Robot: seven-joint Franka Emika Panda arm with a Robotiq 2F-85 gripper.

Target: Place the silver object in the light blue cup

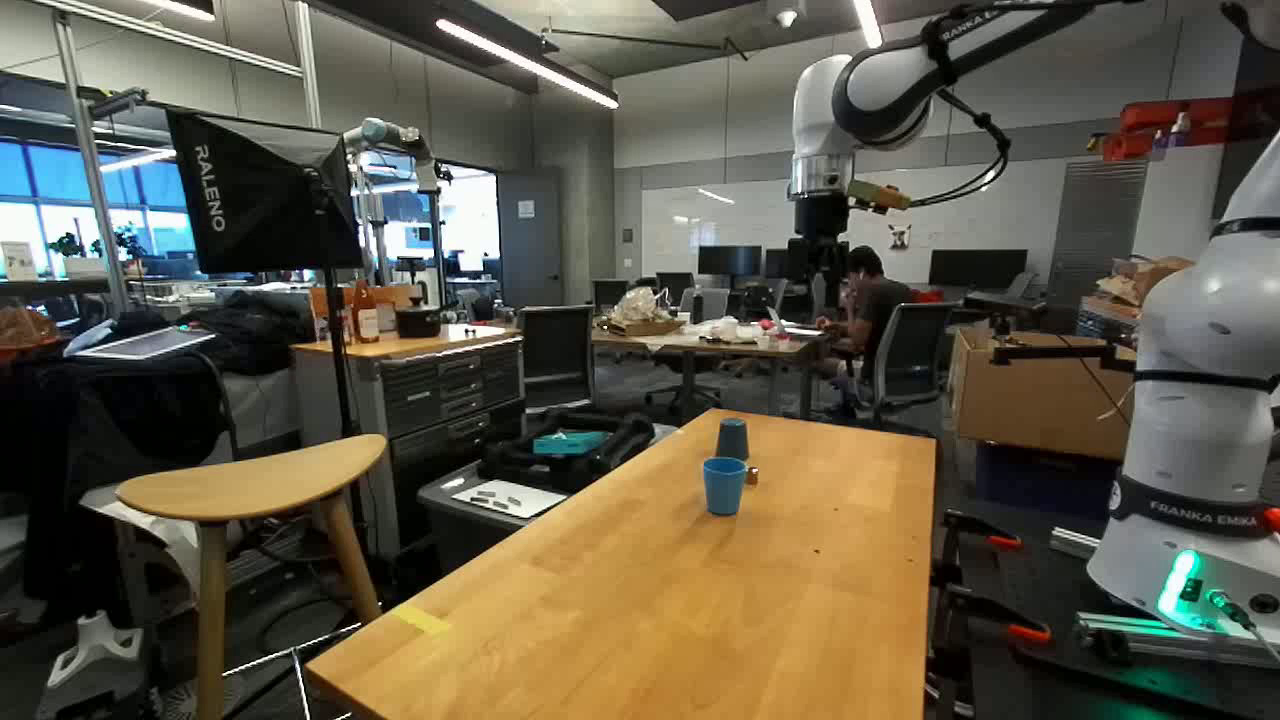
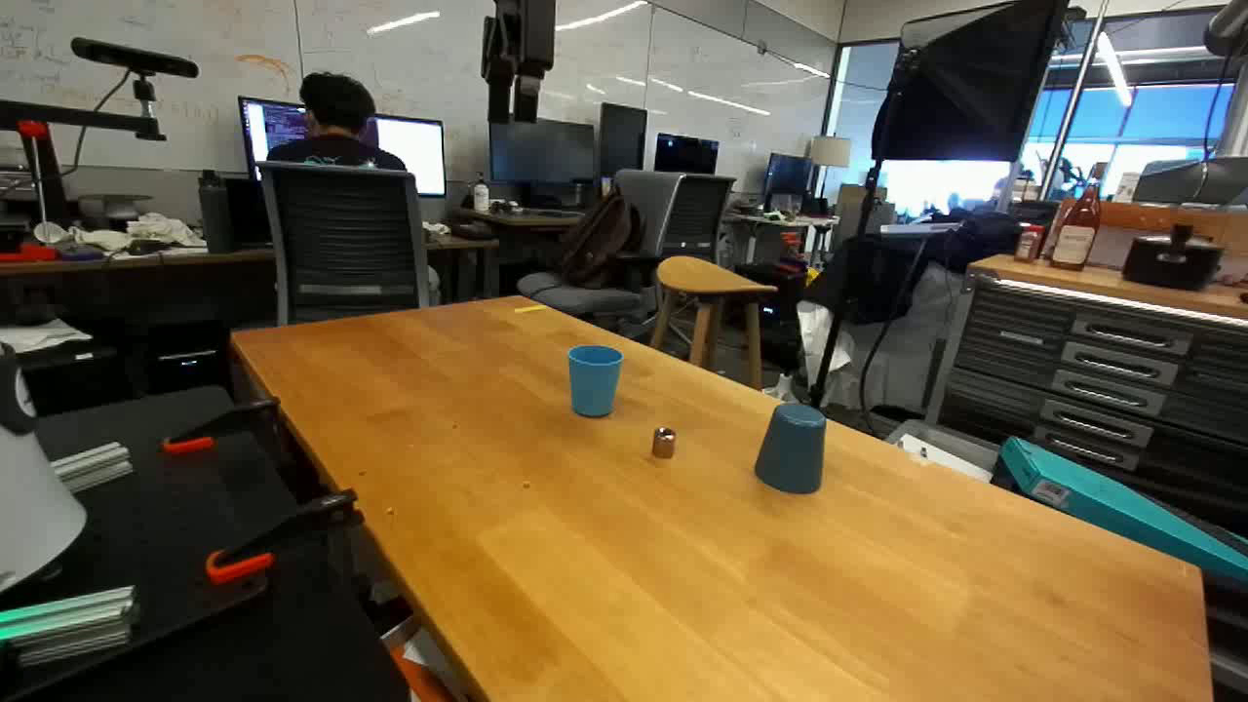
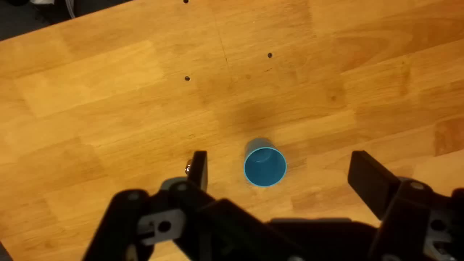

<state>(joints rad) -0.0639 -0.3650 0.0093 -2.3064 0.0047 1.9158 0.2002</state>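
On wooden table [image 2: 585, 575] | see silver object [image 2: 664, 444], in an exterior view right of and nearer than light blue cup [image 2: 595, 382], left of upturned dark cup [image 2: 792, 453] | see gripper [image 3: 279, 166] above, spread wide

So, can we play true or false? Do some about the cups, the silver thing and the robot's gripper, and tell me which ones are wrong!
1. The silver object is smaller than the light blue cup. True.
2. Both cups stand with their open end up. False: the dark blue cup is upside down.
3. The silver object is inside the light blue cup. False: it is on the table, between the two cups in an exterior view.
4. In the wrist view, the gripper is open. True.
5. The gripper is touching the table. False: it hangs above the table in both exterior views.
6. The silver object touches neither cup. True.
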